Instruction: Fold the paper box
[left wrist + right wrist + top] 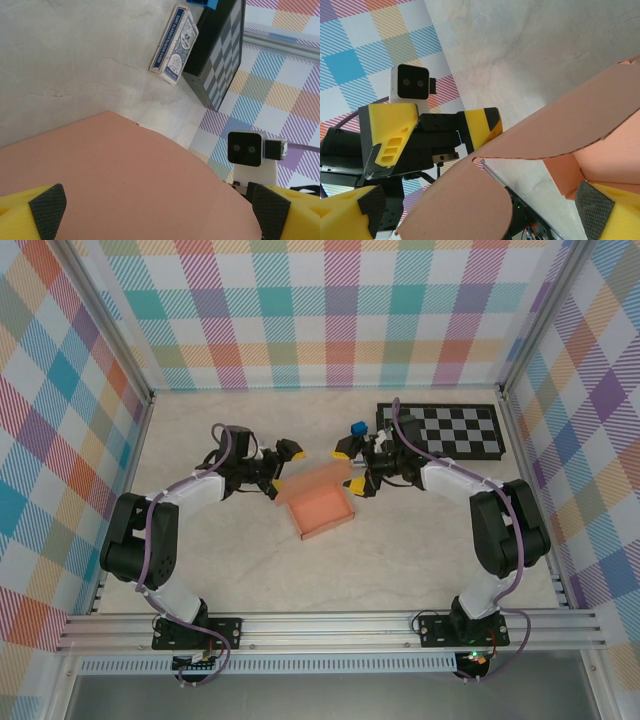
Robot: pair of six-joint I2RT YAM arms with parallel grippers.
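Note:
The paper box lies mid-table, a salmon-orange tray with its lid flap standing up at the back. My left gripper is open at the flap's left end. The broad salmon panel spreads between its black pads without being clamped. My right gripper is open at the flap's right end, facing the left one. In the right wrist view a rounded tab and a long curved flap cross between its spread fingers.
A black-and-white checkerboard lies at the back right, with a small blue cube at its left edge. A blue-white card pack rests beside the board. Plaid walls enclose the table on three sides.

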